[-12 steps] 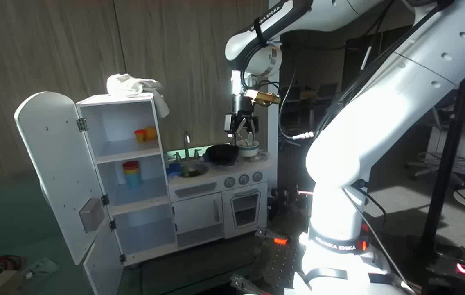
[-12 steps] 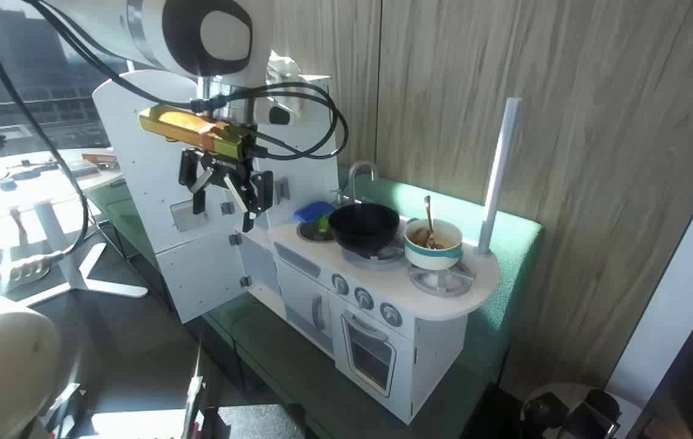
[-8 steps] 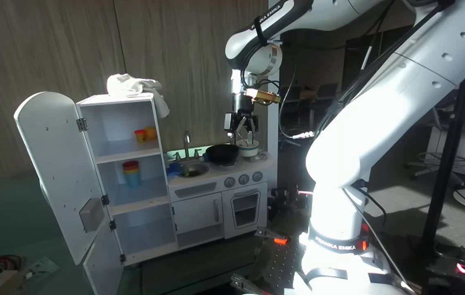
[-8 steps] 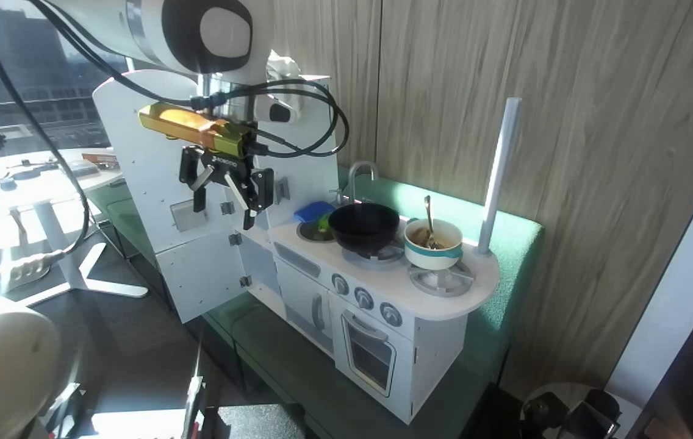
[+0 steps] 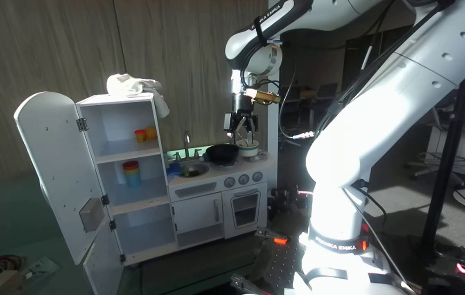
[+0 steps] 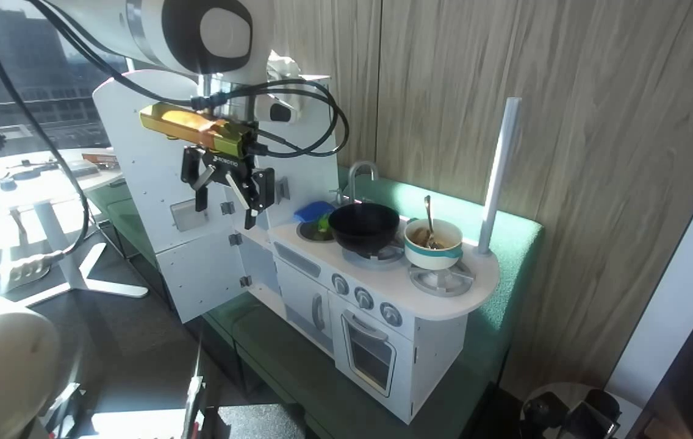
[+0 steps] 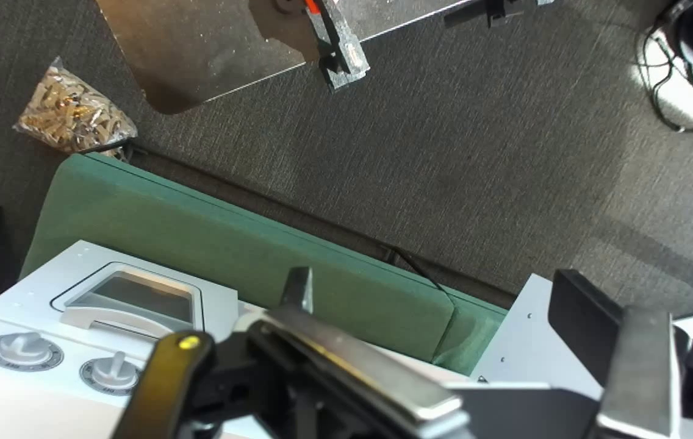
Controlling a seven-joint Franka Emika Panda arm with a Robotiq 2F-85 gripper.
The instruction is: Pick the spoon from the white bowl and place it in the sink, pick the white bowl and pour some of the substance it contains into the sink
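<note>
harsh glare bleaches the lower arm [image 5: 335, 176] amid dimness.

End effector [image 5: 242, 139] spread, white bowl [image 5: 248, 152], sink [image 5: 199, 168]

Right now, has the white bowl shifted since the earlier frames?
No. In an exterior view, the white bowl sits in the same place against the burner, so no direction to report.

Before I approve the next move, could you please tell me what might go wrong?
The spoon sticks up from the white bowl; pulling it might tip the bowl and spill the brown contents. The black pan stands between bowl and sink, so a low carry could knock it. A green object sits in the sink; the pour could land on it.
</note>
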